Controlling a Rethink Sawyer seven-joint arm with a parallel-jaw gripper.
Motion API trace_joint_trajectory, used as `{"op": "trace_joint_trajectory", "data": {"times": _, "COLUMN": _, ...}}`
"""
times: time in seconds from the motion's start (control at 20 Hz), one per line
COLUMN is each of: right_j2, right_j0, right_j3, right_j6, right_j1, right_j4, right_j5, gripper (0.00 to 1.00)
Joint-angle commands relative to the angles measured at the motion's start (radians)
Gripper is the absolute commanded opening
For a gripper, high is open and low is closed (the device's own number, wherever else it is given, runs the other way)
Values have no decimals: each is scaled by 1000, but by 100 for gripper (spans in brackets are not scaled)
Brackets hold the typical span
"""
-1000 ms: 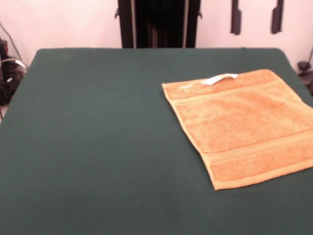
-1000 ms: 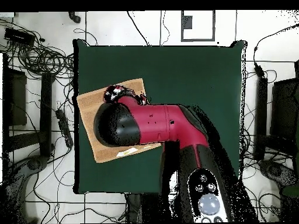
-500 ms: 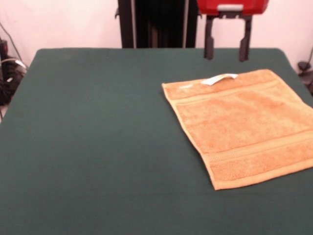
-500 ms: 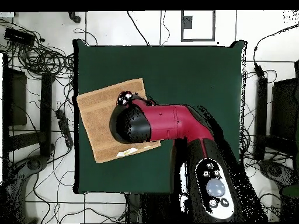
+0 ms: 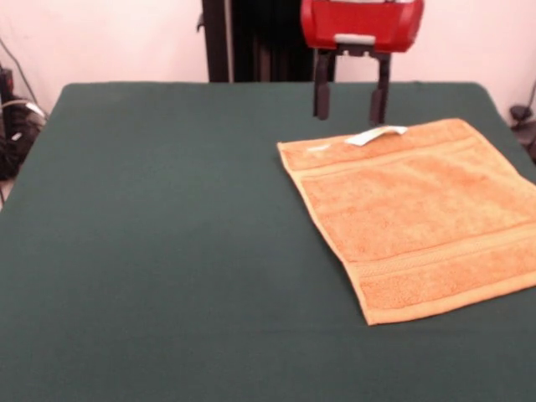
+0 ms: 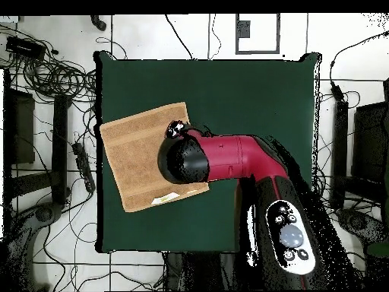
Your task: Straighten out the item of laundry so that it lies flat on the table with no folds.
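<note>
The item of laundry [image 5: 410,213] is a tan-orange towel lying spread flat on the right part of the dark green table [image 5: 167,209], turned slightly askew. Its white tag [image 5: 377,134] sticks out at the far edge. My gripper [image 5: 350,115] hangs open high above the table, left of the tag, with nothing between its fingers. In the overhead view the towel [image 6: 137,160] reaches the table's [image 6: 251,99] left edge, and my red arm [image 6: 228,156] covers its right side.
A black pedestal column [image 5: 268,42] stands behind the table. Cables and dark gear [image 5: 17,126] sit off the table's left side, and more cables [image 6: 53,76] lie on the floor around it.
In the front view my gripper has come down and moved left, from the upper right. The towel has not moved.
</note>
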Motion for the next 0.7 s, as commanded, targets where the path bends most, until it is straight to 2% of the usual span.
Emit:
{"op": "trace_joint_trajectory", "data": {"times": 0.05, "right_j2": 103, "right_j0": -17, "right_j3": -10, "right_j6": -142, "right_j1": 86, "right_j4": -49, "right_j5": 71, "gripper": 100}}
{"op": "trace_joint_trajectory", "data": {"times": 0.4, "right_j2": 111, "right_j0": -17, "right_j3": -8, "right_j6": -110, "right_j1": 113, "right_j4": -39, "right_j5": 79, "gripper": 100}}
{"op": "trace_joint_trajectory", "data": {"times": 0.7, "right_j2": 41, "right_j0": 99, "right_j3": 55, "right_j6": 100, "right_j1": 133, "right_j4": -11, "right_j5": -28, "gripper": 100}}
